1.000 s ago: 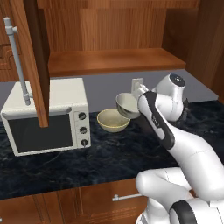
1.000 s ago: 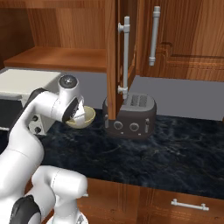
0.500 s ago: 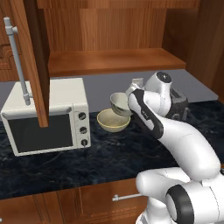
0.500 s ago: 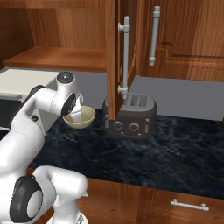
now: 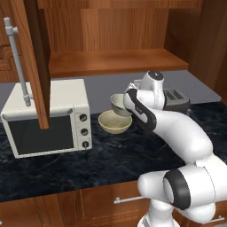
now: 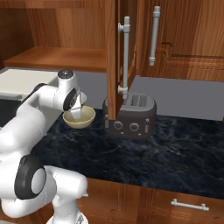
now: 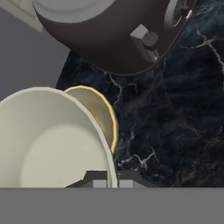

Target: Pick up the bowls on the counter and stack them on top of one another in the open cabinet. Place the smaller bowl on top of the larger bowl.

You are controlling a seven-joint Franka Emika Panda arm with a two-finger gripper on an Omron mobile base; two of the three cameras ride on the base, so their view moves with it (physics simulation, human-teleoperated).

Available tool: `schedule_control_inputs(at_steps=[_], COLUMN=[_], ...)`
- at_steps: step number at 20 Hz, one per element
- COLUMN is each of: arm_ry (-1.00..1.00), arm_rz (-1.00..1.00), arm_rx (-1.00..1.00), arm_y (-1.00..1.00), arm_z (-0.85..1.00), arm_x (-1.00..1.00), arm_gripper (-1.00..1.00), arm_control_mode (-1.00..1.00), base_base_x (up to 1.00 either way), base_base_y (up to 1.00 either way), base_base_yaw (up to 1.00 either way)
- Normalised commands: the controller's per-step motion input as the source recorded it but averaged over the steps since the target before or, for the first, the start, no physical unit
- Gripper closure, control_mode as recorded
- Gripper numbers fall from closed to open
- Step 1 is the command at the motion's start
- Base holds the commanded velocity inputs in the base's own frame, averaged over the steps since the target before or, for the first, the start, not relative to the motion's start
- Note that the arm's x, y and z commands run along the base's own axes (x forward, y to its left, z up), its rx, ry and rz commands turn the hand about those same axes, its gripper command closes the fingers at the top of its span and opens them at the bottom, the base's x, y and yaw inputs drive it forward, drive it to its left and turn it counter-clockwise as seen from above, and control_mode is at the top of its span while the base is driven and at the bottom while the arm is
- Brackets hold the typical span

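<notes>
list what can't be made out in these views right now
- End effector: hidden behind the arm in the left base view, only partly blocked in the right; hand view shows its tips shut on the small bowl's rim.
- Small bowl: left side cut off by the hand view's edge.
- Large bowl: mostly hidden by the small bowl in the hand view.
- Cabinet top: cut off by the frame in both base views.
- Toaster: partly behind the arm in the left base view.

Pale grey-white smaller bowl (image 7: 48, 144); yellowish-beige larger bowl (image 5: 115, 122); black veined counter (image 5: 111, 155).
</notes>
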Motion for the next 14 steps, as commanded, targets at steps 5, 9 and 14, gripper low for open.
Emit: schedule_control_inputs(at_steps=[5, 9, 14], arm_ry=[0.01, 0.00, 0.00], arm_rz=[-0.10, -0.06, 0.00], arm_rx=[0.00, 0.00, 0.00], arm_y=[0.00, 0.00, 0.06], arm_z=[-0.19, -0.17, -0.12], arm_x=[0.24, 0.15, 0.17], arm_gripper=[1.00, 1.00, 1.00], arm_control_mode=[-1.00, -1.00, -1.00], base_base_x=[0.00, 0.00, 0.00], base_base_y=[0.00, 0.00, 0.00], base_base_yaw=[0.00, 0.00, 0.00])
